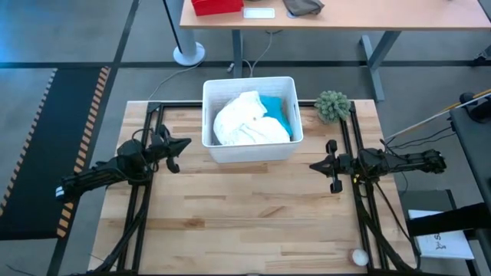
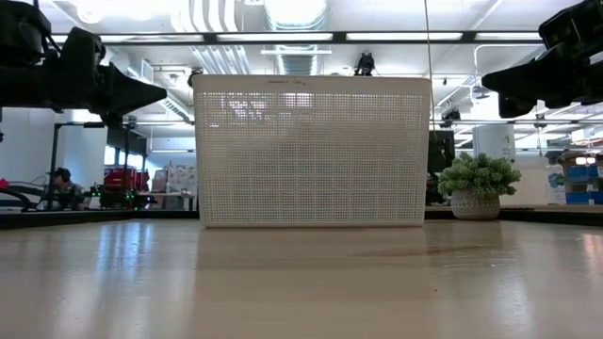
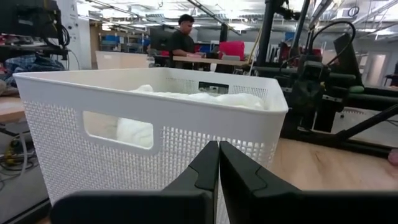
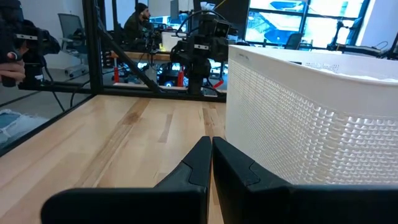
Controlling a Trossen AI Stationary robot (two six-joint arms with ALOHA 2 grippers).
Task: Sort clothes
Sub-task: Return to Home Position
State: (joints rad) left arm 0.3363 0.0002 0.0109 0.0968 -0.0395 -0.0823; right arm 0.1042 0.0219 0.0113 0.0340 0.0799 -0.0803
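The clothes lie piled in a white perforated basket at the table's far middle: a white garment on top and a turquoise piece beside it. White cloth shows over the basket's rim in the left wrist view. My left gripper hovers shut at the basket's left, above the table. My right gripper hovers shut at the basket's right, level, holding nothing.
A small fuzzy green plant in a pot stands at the table's far right, behind the right arm. A small white round thing lies near the front right corner. People sit at desks in the room beyond. The near half of the wooden table is bare.
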